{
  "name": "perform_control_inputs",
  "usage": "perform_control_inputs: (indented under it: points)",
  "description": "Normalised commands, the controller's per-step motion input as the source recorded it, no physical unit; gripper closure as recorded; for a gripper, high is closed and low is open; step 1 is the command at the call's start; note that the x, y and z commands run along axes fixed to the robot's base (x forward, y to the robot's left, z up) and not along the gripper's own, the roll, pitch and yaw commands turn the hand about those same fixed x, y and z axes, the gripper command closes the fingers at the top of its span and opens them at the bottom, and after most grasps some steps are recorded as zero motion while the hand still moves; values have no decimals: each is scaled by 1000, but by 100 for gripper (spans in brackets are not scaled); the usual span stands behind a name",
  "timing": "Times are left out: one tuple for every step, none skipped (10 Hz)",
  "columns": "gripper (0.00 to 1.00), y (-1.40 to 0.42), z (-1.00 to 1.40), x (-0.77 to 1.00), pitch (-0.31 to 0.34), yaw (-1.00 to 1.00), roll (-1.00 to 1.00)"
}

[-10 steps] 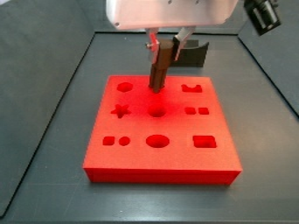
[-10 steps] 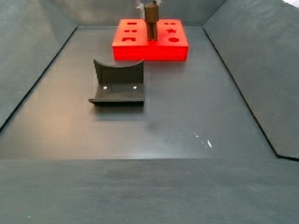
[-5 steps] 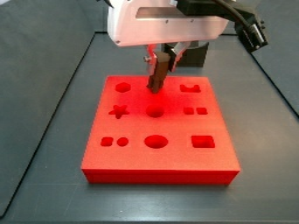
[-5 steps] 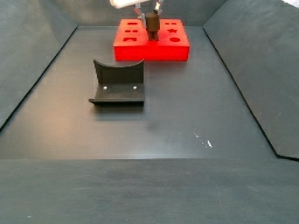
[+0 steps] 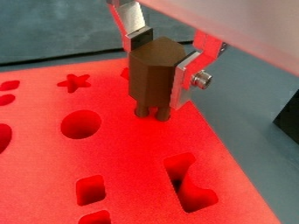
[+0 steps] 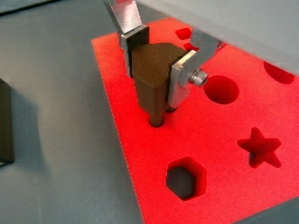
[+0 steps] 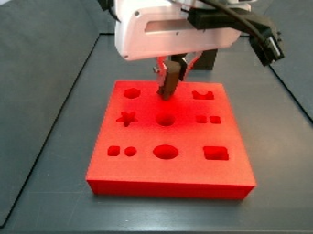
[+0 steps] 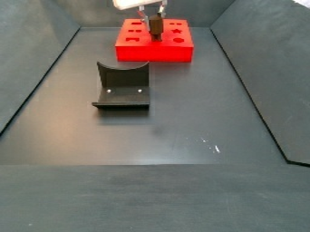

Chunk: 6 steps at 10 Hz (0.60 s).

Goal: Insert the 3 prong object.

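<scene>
In both wrist views the 3 prong object (image 5: 153, 77) sits clamped between my fingers (image 5: 187, 72), upright, its short prongs pointing down into the red board (image 5: 128, 166); my gripper (image 6: 156, 63) is closed on it above the board's far middle portion. Assessment of risk: the prongs appear to sit partly in matching openings, but a further descent here could still jam, tilt the piece in my grasp, or shove the board across the tabletop (image 7: 49, 110). A slight rotation error about the vertical would produce the same fault even over the correct hole. Limits of observation: I cannot tell how deep the prong tips sit in the board; the board hides their ends. The target hole is not identifiable with certainty. In a side view the grasp shows below the gripper housing, and in a side view the fixture (image 8: 121, 87) stands well apart, with the board too small to read.
</scene>
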Motion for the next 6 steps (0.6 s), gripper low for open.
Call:
perform_control_inputs:
  points:
    - [100,0,-623,166,267,-269,0]
    - [100,0,-529,137,321,-391,0]
    - [100,0,-549,149,310,-406,-11]
    - [100,-6,-526,143,310,-357,-29]
    - [100,-46,-537,69,316,-229,0]
    - [100,-103,-483,6,261,-180,47]
